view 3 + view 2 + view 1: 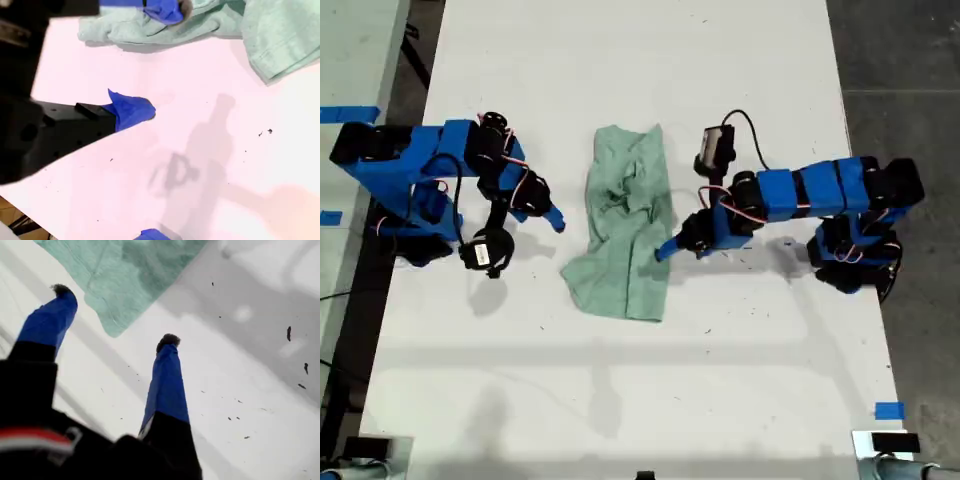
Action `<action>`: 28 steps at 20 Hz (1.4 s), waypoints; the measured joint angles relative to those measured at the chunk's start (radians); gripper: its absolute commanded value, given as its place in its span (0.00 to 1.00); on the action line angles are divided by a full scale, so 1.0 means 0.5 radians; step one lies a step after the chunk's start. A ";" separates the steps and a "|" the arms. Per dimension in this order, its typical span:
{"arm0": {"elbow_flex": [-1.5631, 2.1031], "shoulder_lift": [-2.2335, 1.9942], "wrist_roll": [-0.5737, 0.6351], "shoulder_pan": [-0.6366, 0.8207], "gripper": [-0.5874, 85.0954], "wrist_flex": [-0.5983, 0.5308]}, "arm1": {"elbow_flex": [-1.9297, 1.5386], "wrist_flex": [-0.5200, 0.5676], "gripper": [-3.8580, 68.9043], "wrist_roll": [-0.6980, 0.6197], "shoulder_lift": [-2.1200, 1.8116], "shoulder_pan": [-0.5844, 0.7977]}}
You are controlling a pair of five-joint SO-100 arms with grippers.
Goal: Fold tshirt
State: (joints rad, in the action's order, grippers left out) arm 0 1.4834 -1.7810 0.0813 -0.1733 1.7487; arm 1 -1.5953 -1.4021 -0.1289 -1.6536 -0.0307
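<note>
The pale green tshirt [625, 220] lies crumpled in a long bunch in the middle of the white table [620, 400]. In the exterior view my first gripper [556, 221] is just left of it, open and empty. The first wrist view shows its two blue fingers [167, 380] spread wide, with a corner of the tshirt [125, 280] ahead of them on the table. My second gripper [667, 248] is at the tshirt's right edge in the exterior view. It is open [157, 60], one fingertip [167, 10] lying over the tshirt's [280, 35] edge and the other on bare table.
Both blue arm bases stand at the table's sides in the exterior view, one [395, 190] on the left and one [860, 230] on the right. A blue tape mark [888, 410] sits near the front right corner. Dark floor [910, 60] borders the table.
</note>
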 measured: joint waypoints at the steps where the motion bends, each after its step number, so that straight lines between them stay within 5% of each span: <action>1: 0.025 -0.018 -0.028 -0.025 0.27 -0.021 | 0.031 -0.018 0.47 0.000 0.003 -0.015; 19: -0.267 1.132 0.064 -0.215 0.30 -0.951 | 0.933 0.003 0.47 -0.015 1.074 -0.187; 23: -0.267 1.387 0.040 -0.218 0.17 -1.071 | 0.936 0.107 0.45 -0.009 1.289 -0.193; 26: -0.374 1.485 0.025 -0.233 0.01 -1.135 | 1.065 0.147 0.36 0.003 1.470 -0.193; 28: -0.405 1.503 0.021 -0.236 0.01 -1.150 | 1.169 0.175 0.17 0.021 1.549 -0.199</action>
State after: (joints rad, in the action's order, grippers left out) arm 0 1.2809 -1.0293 0.0920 -0.2915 1.1735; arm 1 -1.0109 -1.3146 -0.1181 -0.8790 -0.1304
